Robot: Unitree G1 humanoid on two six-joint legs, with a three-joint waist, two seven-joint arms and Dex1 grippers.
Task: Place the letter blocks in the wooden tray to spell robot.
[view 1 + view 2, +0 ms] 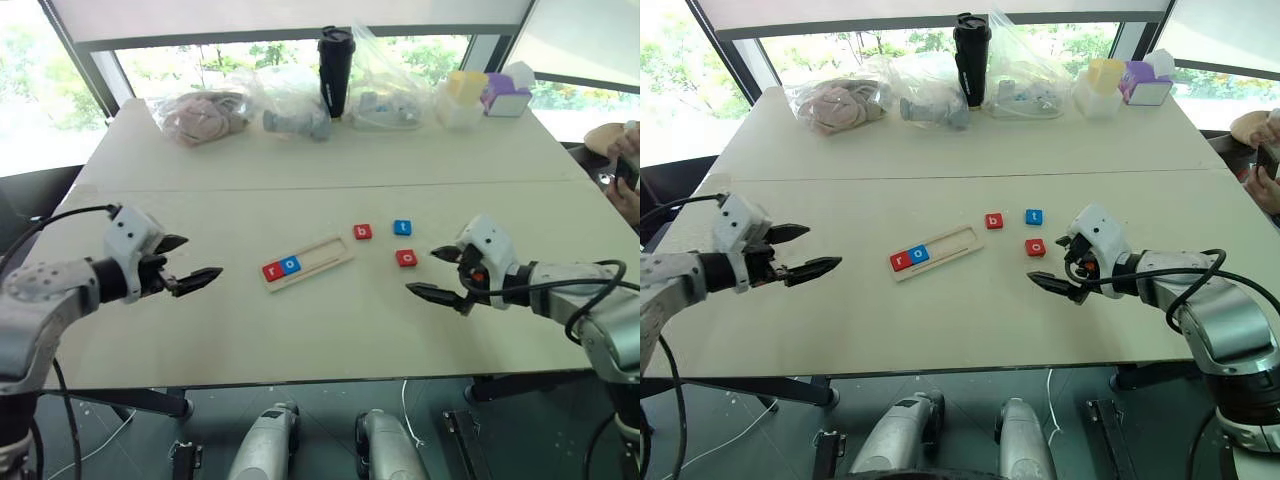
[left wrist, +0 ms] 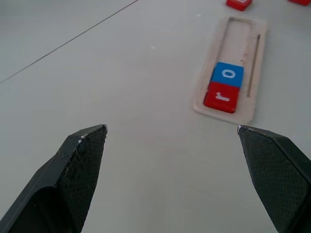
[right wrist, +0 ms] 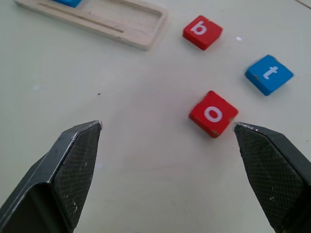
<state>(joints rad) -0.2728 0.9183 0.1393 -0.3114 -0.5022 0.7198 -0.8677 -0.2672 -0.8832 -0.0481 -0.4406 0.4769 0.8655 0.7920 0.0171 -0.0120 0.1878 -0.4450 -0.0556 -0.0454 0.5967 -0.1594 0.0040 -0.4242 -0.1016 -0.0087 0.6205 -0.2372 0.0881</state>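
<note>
The wooden tray (image 1: 322, 257) lies slantwise at the table's middle. A red r block (image 1: 271, 271) and a blue o block (image 1: 290, 265) sit side by side at its left end. Right of the tray lie a red b block (image 1: 362, 232), a blue t block (image 1: 402, 228) and a red o block (image 1: 405, 258), all loose on the table. My left gripper (image 1: 192, 262) hovers open to the left of the tray with nothing in it. My right gripper (image 1: 436, 272) hovers open just right of the red o block (image 3: 213, 114), also holding nothing.
Along the table's far edge stand plastic bags of items (image 1: 205, 113), a black tumbler (image 1: 335, 70), a clear container (image 1: 460, 98) and a purple tissue box (image 1: 507, 95). A person's hand (image 1: 622, 160) shows at the right edge. A seam (image 1: 330, 185) crosses the tabletop.
</note>
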